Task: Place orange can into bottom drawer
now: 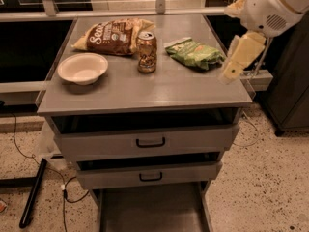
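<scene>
The orange can point(147, 51) stands upright near the middle of the grey cabinet top point(145, 88), between a brown chip bag and a green chip bag. The bottom drawer point(152, 211) is pulled out at the foot of the cabinet, a wide shallow grey tray with nothing visible on the part of its floor in view. My gripper point(232, 67) hangs at the right edge of the cabinet top, just right of the green bag, well to the right of the can and apart from it. It holds nothing.
A brown chip bag point(112, 36) lies at the back left, a green chip bag point(194, 52) at the back right, and a white bowl point(82, 68) at the left. Two upper drawers with black handles point(150, 142) stand slightly ajar. Cables and a black bar point(33, 193) lie on the floor at the left.
</scene>
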Controlling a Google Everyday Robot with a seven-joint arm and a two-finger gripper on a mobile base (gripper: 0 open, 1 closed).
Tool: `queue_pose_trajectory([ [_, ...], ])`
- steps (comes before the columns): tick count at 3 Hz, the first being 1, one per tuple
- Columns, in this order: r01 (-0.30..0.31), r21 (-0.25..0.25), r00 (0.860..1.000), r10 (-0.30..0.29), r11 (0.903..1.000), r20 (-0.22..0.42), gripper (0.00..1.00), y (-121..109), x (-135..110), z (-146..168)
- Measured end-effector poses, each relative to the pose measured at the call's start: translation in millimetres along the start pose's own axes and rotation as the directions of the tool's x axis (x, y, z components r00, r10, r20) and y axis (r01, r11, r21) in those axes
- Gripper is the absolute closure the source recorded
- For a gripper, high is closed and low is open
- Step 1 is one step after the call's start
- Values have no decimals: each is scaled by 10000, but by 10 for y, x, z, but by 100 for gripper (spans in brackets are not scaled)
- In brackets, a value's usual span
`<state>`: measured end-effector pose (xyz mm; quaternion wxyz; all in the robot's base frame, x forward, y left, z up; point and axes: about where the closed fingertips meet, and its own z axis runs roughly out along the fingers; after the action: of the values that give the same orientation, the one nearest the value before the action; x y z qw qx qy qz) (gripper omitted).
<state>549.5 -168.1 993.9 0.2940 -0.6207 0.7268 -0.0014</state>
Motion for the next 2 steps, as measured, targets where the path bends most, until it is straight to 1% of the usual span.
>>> queue_pose_trajectory([
  [1, -327, 214, 9838, 284, 9992, 1771, 0, -218, -65, 154],
  [2, -772, -205, 9429, 796, 9968, 3235, 0, -263, -192, 349],
])
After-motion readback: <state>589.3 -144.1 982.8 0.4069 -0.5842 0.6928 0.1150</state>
